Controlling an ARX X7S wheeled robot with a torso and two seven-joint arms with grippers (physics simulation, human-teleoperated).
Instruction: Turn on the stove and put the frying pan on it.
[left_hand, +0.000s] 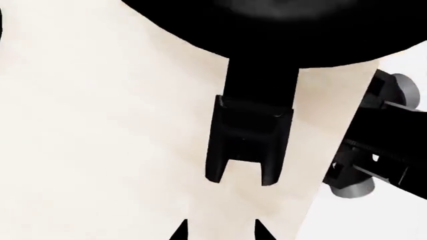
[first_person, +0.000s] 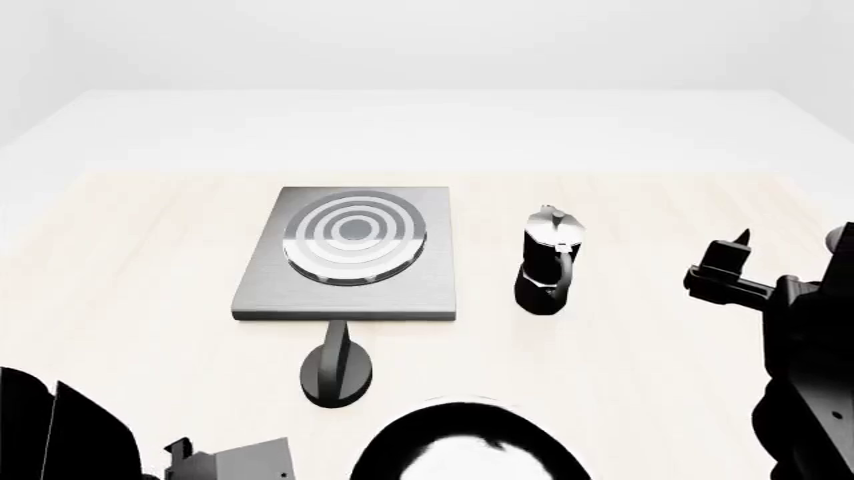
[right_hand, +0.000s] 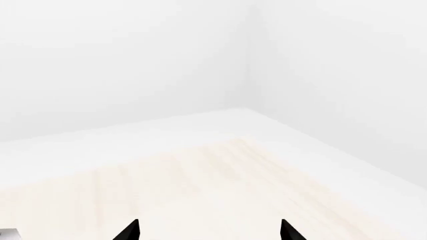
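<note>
Head view: stove (first_person: 350, 258) sits mid-table (first_person: 134, 270), flat grey plate with the ringed burner toward its far half. The black knob (first_person: 336, 372) stands apart, just off the plate's near edge at roughly 6 o'clock from the burner. Moka pot (first_person: 549, 262) stands upright at 3 o'clock from the stove, clear of it, spout end up.

Frying pan (first_person: 467, 445) is at the bottom edge of the head view, about 5 o'clock from the knob, glossy pale inside showing; its handle is cut off from this view. It is on the near side of the table, well apart from the burner, not on the stove.

Left wrist view: pan body (left_hand: 280, 30) fills the far edge, handle (left_hand: 248, 135) runs straight back toward the camera, forked end nearest. Left gripper (left_hand: 220, 231): only two fingertips (left_hand: 179, 233) show, spread about as wide as the handle, just short of its end, not touching it. Jaws apart, holding nothing.

Right gripper (right_hand: 210, 230): fingertips (right_hand: 128, 231) set wide, nothing between them, only bare table and white wall ahead. In the head view the right arm (first_person: 787, 330) is raised at 3 o'clock, beyond the moka pot.
</note>
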